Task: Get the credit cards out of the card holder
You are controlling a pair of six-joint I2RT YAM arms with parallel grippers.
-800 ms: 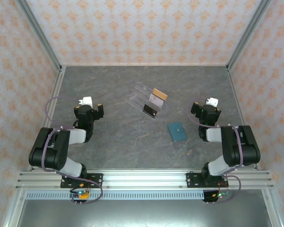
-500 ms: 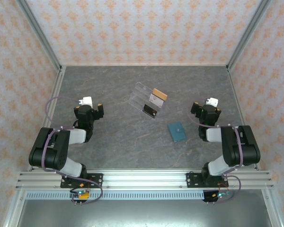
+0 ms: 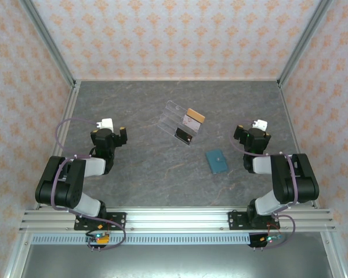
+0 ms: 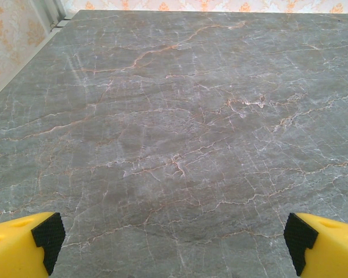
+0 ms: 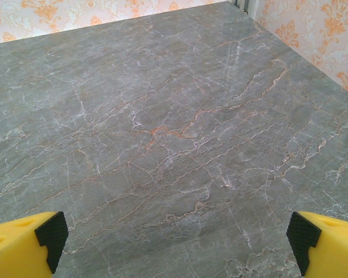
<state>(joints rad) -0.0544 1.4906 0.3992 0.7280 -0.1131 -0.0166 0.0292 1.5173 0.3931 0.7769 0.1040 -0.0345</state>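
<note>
The card holder (image 3: pixel 217 160), a small flat teal-blue wallet, lies shut on the grey marble table right of centre. Whether credit cards are inside it cannot be told from above. My right gripper (image 3: pixel 252 134) rests a short way to its right, and the holder lies apart from it. In the right wrist view this gripper (image 5: pixel 177 246) is open, its yellow fingers (image 5: pixel 23 246) wide apart over bare marble. My left gripper (image 3: pixel 109 134) sits at the table's left side, far from the holder. Its yellow fingers (image 4: pixel 23 246) also stand wide, so the left gripper (image 4: pixel 174 246) is open with nothing between them.
A clear acrylic tiered stand (image 3: pixel 173 114) sits behind the holder near the table's middle, with a tan, a pale and a dark card (image 3: pixel 184 135) propped in it. Metal frame posts and patterned walls close in the table on three sides.
</note>
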